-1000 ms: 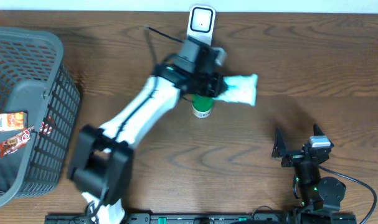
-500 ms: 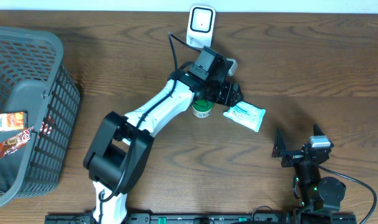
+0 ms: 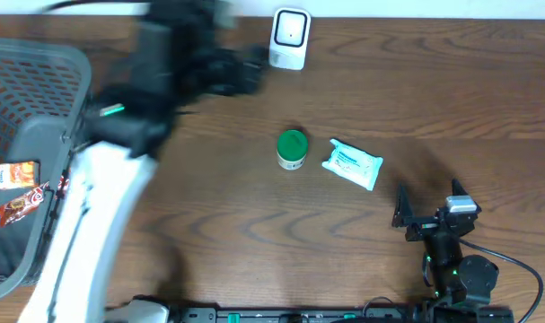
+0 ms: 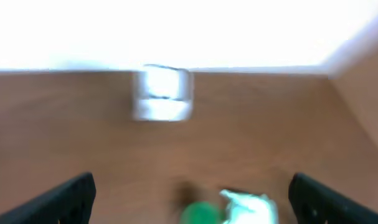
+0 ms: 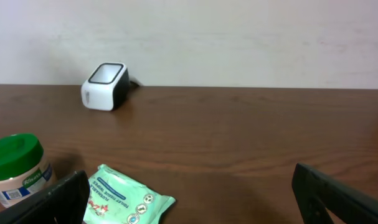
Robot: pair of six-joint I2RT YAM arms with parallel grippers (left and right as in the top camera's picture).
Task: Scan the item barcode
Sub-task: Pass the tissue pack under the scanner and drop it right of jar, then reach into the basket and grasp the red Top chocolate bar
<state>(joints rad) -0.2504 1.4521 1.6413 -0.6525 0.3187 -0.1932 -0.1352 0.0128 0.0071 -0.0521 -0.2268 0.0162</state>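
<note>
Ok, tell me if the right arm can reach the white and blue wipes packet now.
Probably yes: the white and blue plastic wipes packet lies on the bare wooden table just ahead of the right arm, its jaws open, nothing between.

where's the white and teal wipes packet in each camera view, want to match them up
Overhead: the white and teal wipes packet lies right of centre, just right of the green-lidded jar.
Left wrist: the packet is blurred, at the bottom edge, right of centre.
Right wrist: the packet sits at bottom left, beside the jar.
Shared landmark: the white barcode scanner shows in all three views.
</note>
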